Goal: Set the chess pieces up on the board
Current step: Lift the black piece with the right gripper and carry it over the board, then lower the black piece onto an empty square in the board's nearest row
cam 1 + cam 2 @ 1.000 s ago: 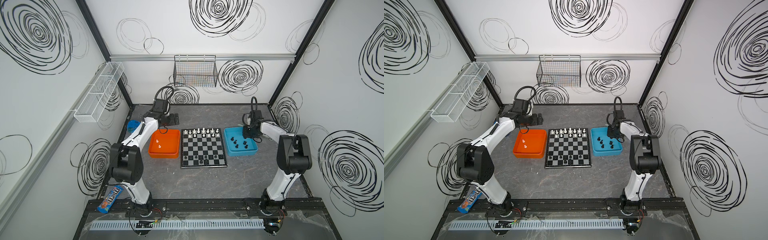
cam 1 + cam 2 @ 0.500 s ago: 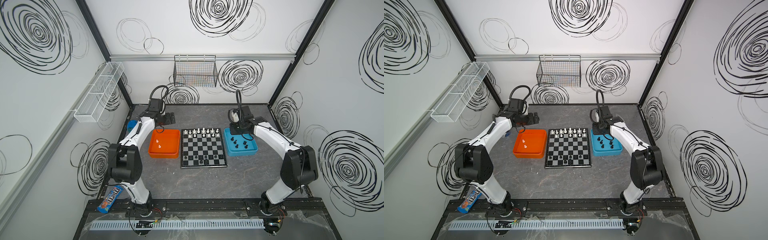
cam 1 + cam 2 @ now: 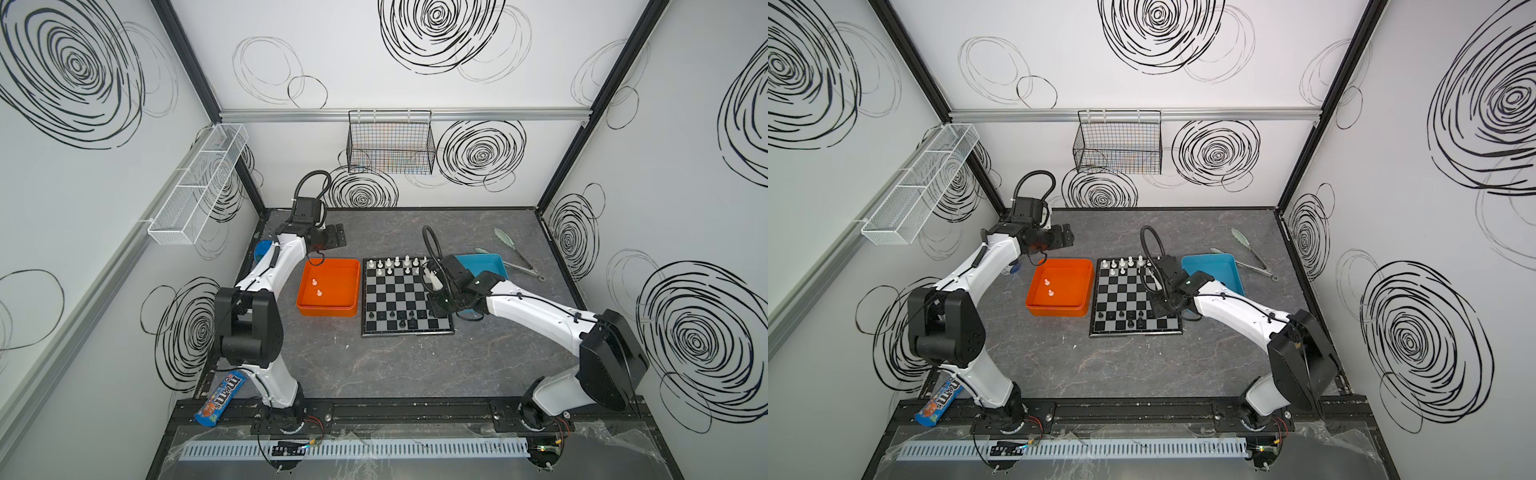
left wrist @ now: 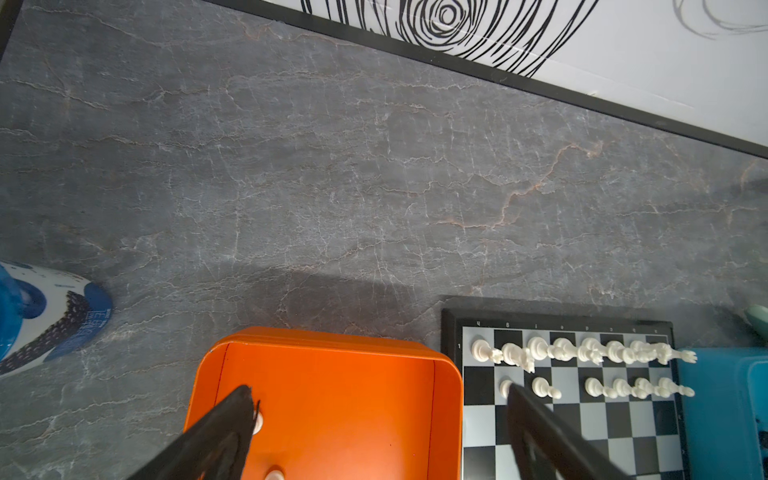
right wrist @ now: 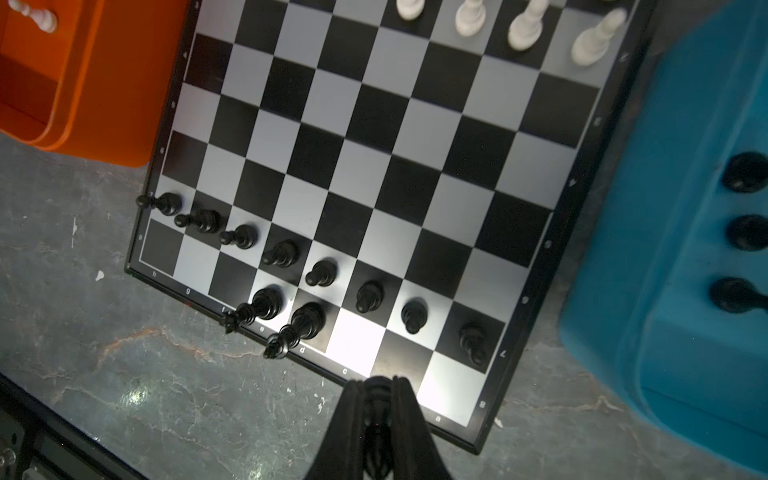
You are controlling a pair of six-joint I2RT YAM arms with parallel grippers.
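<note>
The chessboard (image 3: 399, 291) lies flat in the middle of the grey tabletop (image 3: 374, 365). An orange tray (image 3: 328, 311) sits just beside it on the left. A blue tray (image 3: 486, 262) sits just beside it on the right.

White chess pieces (image 4: 582, 349) stand in two rows along the far side of the board. Two more white pawns (image 3: 314, 281) stand in the orange tray. On the near side of the board stands a row of black pawns (image 5: 282, 253). Two taller black pieces (image 5: 266, 303) stand behind them on the last row. Five black pieces (image 5: 748, 232) are in the blue tray.

The left tool (image 4: 380, 392) is wide open and holds nothing. It hangs in the air near the far edge of the orange tray.

The right tool (image 5: 378, 380) is over the near right part of the board, by the last row. Its two fingers (image 5: 347, 415) are pressed almost together. Something small and dark is pinched between them. It looks like a black chess piece, but it is too dark to tell which kind. I cannot tell if it touches the board.

Metal tongs (image 3: 519, 259) lie on the tabletop by the far right side of the blue tray. A tube of M&M's (image 3: 220, 400) leans at the near left corner, close to the foot of the left arm.
</note>
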